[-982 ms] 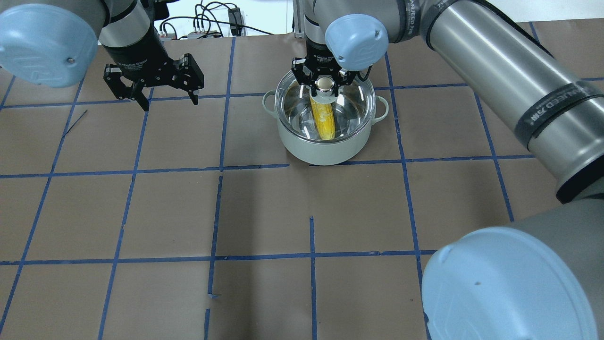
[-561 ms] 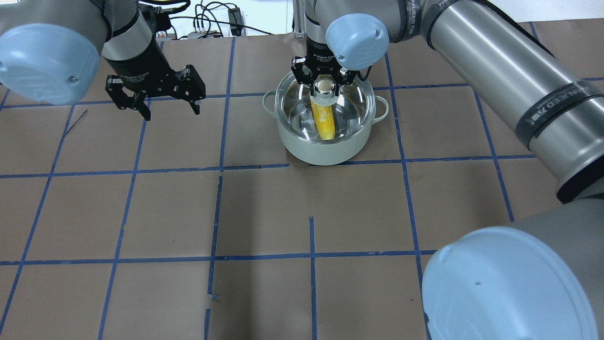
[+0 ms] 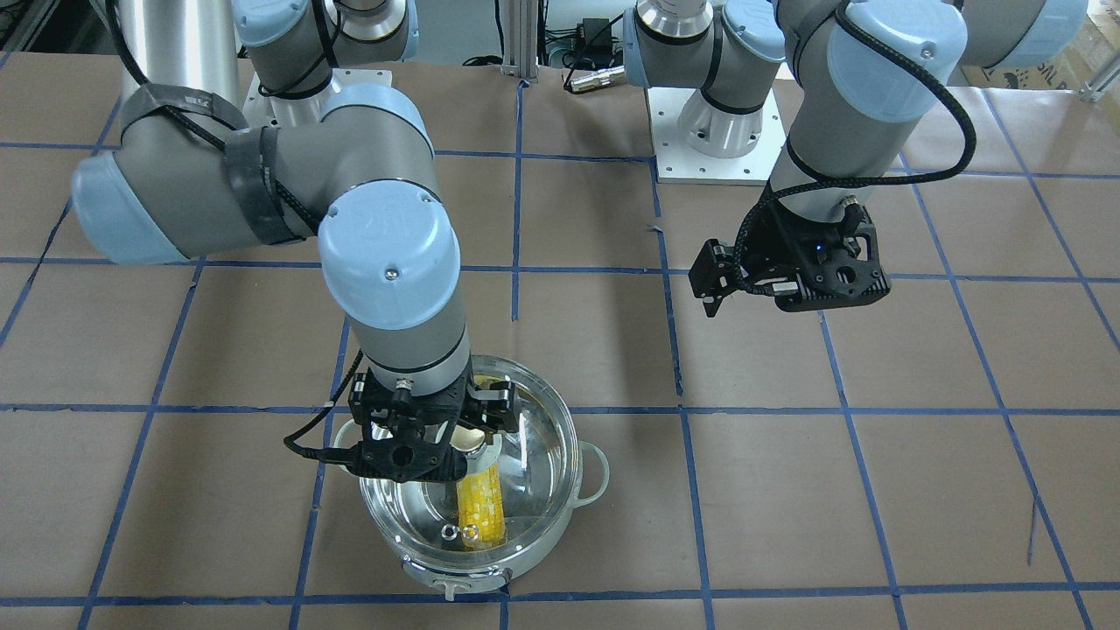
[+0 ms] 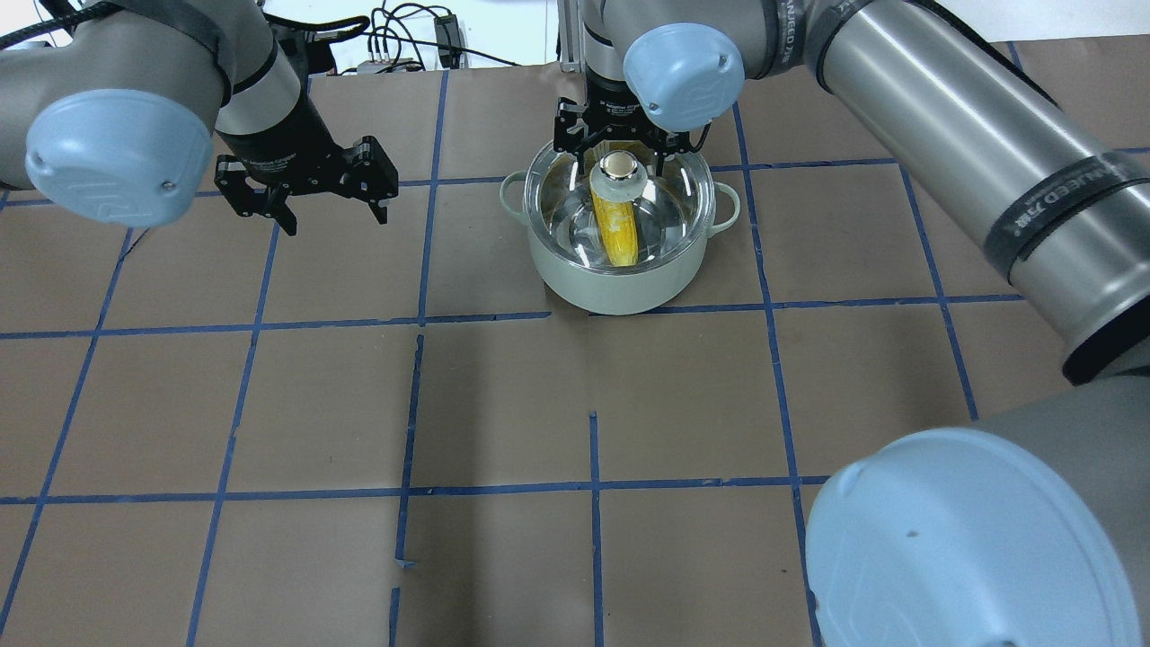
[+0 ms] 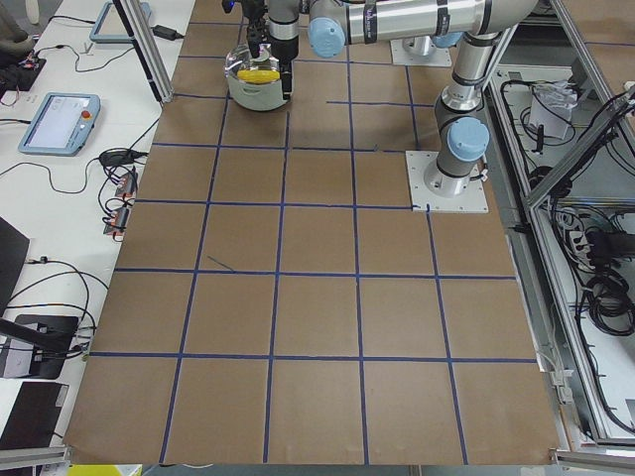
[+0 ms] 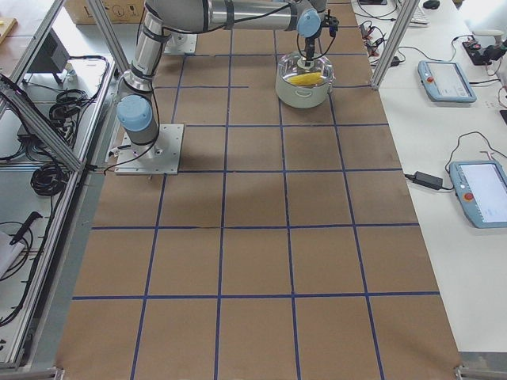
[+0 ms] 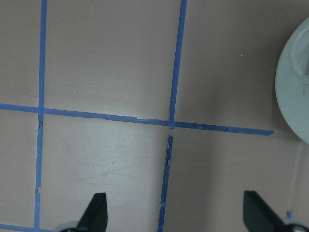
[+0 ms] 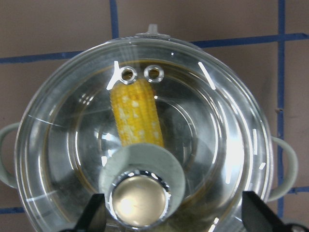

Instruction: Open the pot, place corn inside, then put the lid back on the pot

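Glass lid point(image 8: 217, 145): steam holes point(image 8: 128, 73) show from right wrist, not overhead.

Clear lid point(image 8: 217, 135) sits on pale pot point(image 4: 611, 283), yellow corn point(image 8: 137, 116) inside.

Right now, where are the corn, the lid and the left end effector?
corn point(image 8: 136, 113), right wrist view, middle of the cob under the glass
lid point(image 4: 617, 167), overhead view, on its central knob
left end effector point(image 4: 335, 222), overhead view, midway between its open fingertips
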